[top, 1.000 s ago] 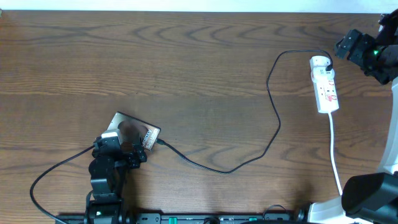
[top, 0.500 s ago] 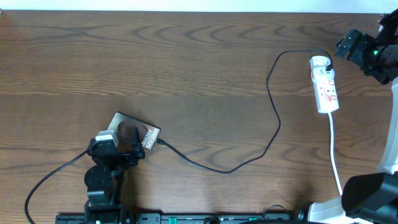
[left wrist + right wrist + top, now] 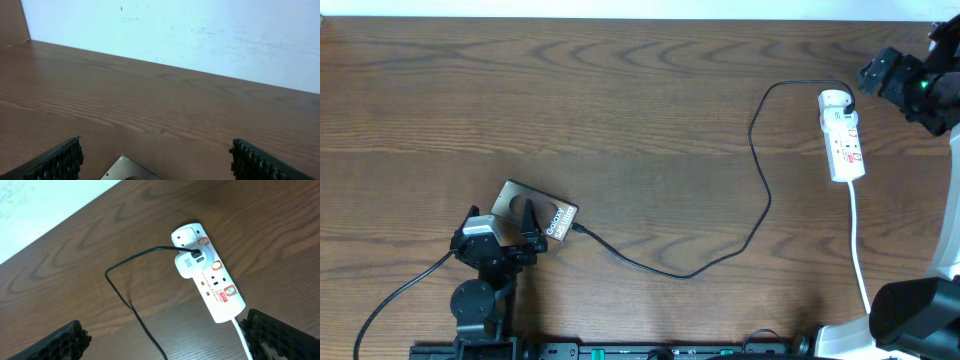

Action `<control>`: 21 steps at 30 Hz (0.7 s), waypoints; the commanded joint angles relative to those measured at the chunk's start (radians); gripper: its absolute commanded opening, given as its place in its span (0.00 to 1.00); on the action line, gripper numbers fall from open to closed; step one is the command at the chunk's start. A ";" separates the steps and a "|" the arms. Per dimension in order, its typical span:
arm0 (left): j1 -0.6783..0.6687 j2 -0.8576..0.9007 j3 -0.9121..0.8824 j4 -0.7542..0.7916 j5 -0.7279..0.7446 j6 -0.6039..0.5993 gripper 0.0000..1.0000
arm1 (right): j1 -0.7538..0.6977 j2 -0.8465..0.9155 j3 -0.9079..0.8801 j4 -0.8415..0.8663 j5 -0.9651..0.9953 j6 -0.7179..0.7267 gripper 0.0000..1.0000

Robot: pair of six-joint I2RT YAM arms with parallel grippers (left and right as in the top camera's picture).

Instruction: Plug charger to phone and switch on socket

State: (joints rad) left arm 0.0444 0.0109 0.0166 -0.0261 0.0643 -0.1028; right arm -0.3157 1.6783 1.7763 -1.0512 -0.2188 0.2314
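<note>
The phone [image 3: 545,212] says "Galaxy" in white; the socket [image 3: 212,277] has red print too tiny to read. The left gripper [image 3: 157,162] and right gripper [image 3: 167,339] jaws are both spread wide, pinching nothing.

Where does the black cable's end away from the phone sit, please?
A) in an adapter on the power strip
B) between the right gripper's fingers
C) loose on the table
A: the right wrist view shows the black cable entering an adapter seated on the white power strip.
</note>
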 commanded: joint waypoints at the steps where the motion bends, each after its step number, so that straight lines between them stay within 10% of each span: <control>1: 0.004 -0.010 -0.013 -0.035 0.048 0.015 0.92 | 0.009 -0.001 0.000 -0.001 0.004 0.011 0.99; 21: 0.004 -0.010 -0.013 -0.045 -0.032 -0.276 0.92 | 0.009 -0.001 0.000 -0.001 0.004 0.011 0.99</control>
State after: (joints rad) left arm 0.0452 0.0101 0.0162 -0.0265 0.0544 -0.3531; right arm -0.3157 1.6783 1.7763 -1.0515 -0.2188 0.2314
